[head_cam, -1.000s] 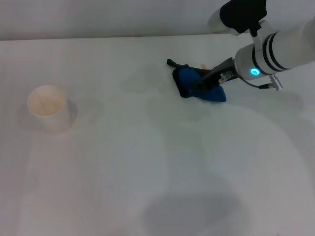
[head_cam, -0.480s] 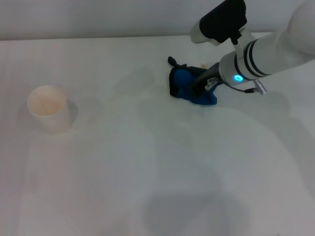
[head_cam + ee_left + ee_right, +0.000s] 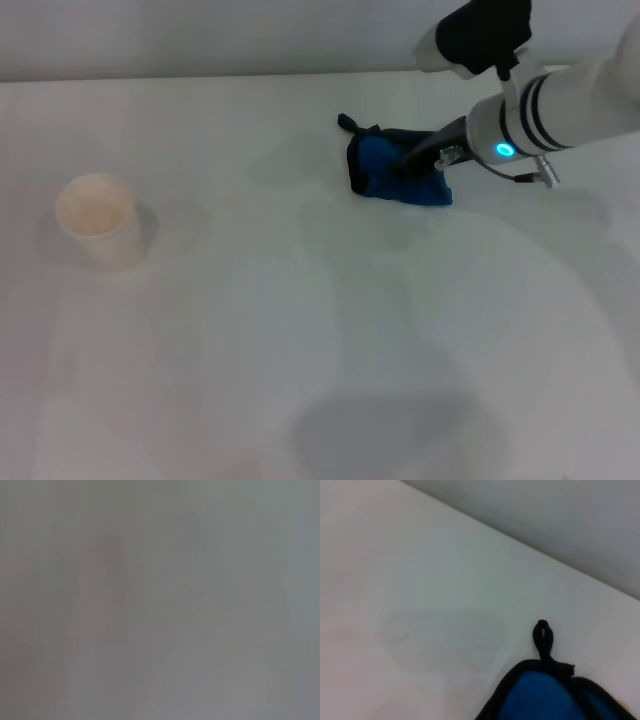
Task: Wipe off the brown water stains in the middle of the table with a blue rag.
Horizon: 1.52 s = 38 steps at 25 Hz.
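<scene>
We see the right pincer [image 3: 418,163] gripping the blue rag [image 3: 392,172] on the worktop [image 3: 300,330], far right; faint brown water stains [image 3: 437,640] lie just left of it.

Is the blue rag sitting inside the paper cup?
No, the blue rag is bunched up in the right gripper, far from the paper cup.

Head camera high, looks forward and down over table [image 3: 300,330], far edge near top, whole surface in reach. Right wrist camera low, close over table [image 3: 420,580], faces far edge; shares blue rag [image 3: 395,170] [image 3: 540,697] with head view. Left wrist camera: blank grey, nothing discernible
</scene>
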Tool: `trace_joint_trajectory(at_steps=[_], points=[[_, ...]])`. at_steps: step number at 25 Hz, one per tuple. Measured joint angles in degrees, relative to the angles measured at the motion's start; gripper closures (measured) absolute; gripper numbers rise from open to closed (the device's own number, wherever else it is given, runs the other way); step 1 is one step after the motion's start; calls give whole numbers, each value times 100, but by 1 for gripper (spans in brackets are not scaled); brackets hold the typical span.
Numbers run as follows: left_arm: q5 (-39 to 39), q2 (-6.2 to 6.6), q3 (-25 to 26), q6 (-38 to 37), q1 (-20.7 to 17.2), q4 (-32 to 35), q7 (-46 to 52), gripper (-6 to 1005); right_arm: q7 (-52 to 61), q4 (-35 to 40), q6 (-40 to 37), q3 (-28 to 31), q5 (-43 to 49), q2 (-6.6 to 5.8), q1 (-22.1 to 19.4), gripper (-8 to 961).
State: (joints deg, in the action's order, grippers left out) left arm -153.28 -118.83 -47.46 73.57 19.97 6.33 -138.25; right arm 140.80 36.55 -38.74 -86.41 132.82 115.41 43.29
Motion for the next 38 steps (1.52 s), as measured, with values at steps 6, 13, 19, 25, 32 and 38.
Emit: trace_joint_trajectory(at_steps=[6, 13, 19, 25, 32, 38], points=[[0, 0, 1, 0, -1, 0, 0, 123, -12, 915, -494, 257, 21, -47, -544, 647], [1, 0, 0, 0, 4, 0, 0, 123, -28, 1981, -281, 814, -985, -26, -1578, 326], [1, -1, 0, 0, 5, 0, 0, 123, -63, 2030, -82, 1238, -2125, -22, -1941, 209], [1, 8, 0, -1, 6, 0, 0, 123, -278, 1755, -956, 2247, -3530, -36, -2007, 215], [1, 9, 0, -11, 14, 0, -3, 123, -3445, -64, -2761, 3878, -6831, -21, -1883, 219], [0, 9, 0, -62, 35, 0, -7, 123, -7660, -1421, -3165, 4114, -8725, 14, -1920, 222]])
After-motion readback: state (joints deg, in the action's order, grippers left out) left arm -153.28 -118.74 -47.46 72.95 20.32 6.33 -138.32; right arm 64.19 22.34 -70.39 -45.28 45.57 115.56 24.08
